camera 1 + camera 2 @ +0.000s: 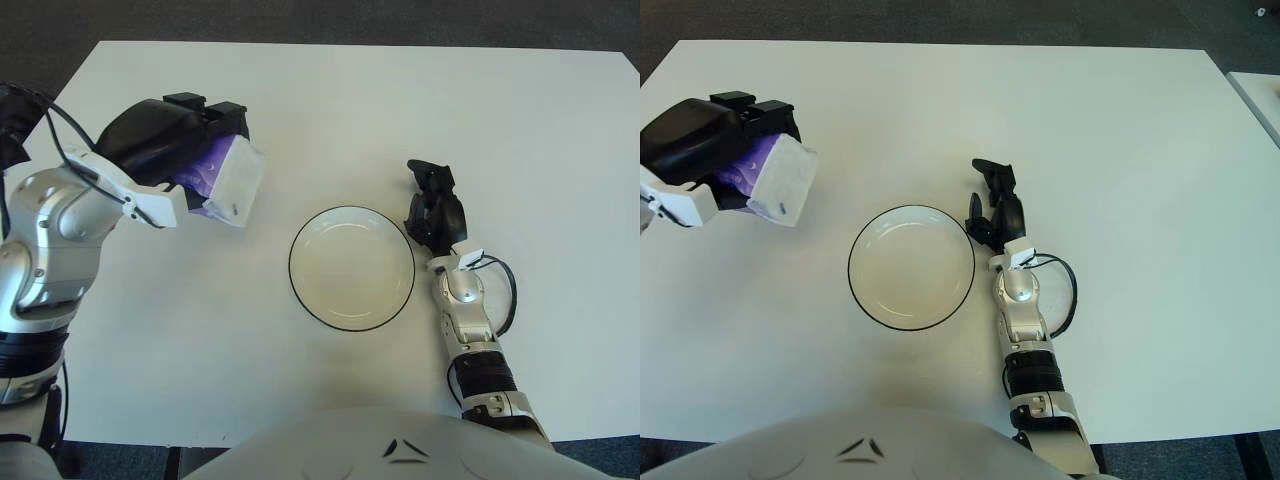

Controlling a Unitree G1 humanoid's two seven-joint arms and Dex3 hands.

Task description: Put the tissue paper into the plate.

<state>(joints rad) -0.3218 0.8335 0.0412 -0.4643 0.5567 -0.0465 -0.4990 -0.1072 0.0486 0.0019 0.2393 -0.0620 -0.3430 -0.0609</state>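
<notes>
My left hand (200,150) is raised above the table's left part, shut on a purple and white tissue paper pack (228,180). The pack hangs tilted, its white end pointing toward the plate. The white plate (352,268) with a thin black rim lies at the table's middle, to the right of and below the pack, with nothing in it. My right hand (433,205) shows just right of the plate's rim, fingers curled and holding nothing.
The white table (400,110) stretches wide behind and to the right of the plate. Dark floor shows beyond its far edge. A cable loops beside my right wrist (505,295).
</notes>
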